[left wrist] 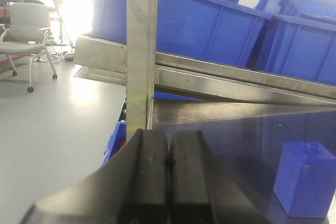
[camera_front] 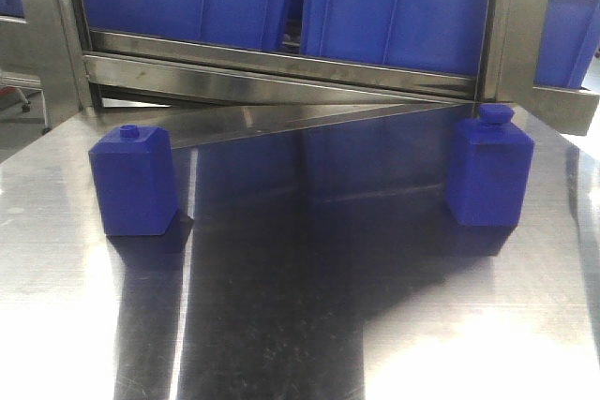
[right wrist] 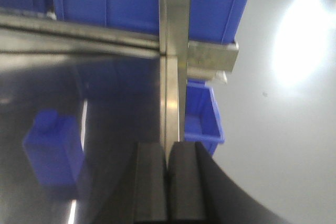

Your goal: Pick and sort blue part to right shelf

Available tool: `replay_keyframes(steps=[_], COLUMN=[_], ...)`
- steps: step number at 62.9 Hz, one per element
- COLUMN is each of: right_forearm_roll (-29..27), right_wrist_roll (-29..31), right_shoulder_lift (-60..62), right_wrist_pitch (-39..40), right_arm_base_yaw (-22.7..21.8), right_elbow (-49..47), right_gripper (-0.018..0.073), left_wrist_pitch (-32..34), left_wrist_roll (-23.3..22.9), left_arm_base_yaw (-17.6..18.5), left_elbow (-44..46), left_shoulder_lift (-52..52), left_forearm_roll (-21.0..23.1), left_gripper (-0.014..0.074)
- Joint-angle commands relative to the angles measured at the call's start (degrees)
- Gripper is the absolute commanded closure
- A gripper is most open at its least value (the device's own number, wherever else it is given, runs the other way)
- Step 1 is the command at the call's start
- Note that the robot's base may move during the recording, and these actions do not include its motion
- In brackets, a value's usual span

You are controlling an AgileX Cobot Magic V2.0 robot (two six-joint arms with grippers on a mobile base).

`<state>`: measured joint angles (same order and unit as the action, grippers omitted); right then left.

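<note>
Two blue bottle-shaped parts stand upright on the steel table [camera_front: 309,325]: one at the left [camera_front: 134,181] and one at the right [camera_front: 488,169]. The left part also shows in the left wrist view [left wrist: 305,180], right of my left gripper [left wrist: 169,153], which is shut and empty. The right part shows blurred in the right wrist view [right wrist: 51,148], left of my right gripper [right wrist: 168,161], which is shut and empty. Neither gripper shows in the front view.
A steel shelf rack [camera_front: 281,67] stands at the table's back with blue bins [camera_front: 394,7] on it. Steel uprights [left wrist: 142,51] [right wrist: 175,51] stand ahead of each gripper. A blue bin [right wrist: 203,119] sits low beside the table. An office chair [left wrist: 26,40] stands far left.
</note>
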<state>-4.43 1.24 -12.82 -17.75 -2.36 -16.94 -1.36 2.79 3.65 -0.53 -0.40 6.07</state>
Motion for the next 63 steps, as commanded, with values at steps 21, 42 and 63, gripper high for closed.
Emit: replay_keyframes(steps=[21,42,63], right_forearm_roll=[15.3,18.2,16.5], right_wrist_roll=[-21.7,-21.7,-24.0], right_shoulder_lift=[-14.7,-26.5,-43.1], right_wrist_pitch=[-2.2,-9.4,-21.4], right_arm_base_yaw=[0.1,3.8,14.9], right_elbow=[-10.1,-16.2,-29.3], right_gripper=[0.0393,0.0015,0.0003], left_wrist_pitch=[5.2,5.2,5.2], left_wrist_roll=[-0.6,-0.6,-0.6], left_arm_base_yaw=[0.3,0.3,0.3], left_elbow=[-1.3,-1.3,-1.3], left_shoulder_lift=[-1.1,-1.1,-1.1], left_forearm_roll=[0.1,0.1,0.1], left_gripper=[0.0464,0.0464,0.0464])
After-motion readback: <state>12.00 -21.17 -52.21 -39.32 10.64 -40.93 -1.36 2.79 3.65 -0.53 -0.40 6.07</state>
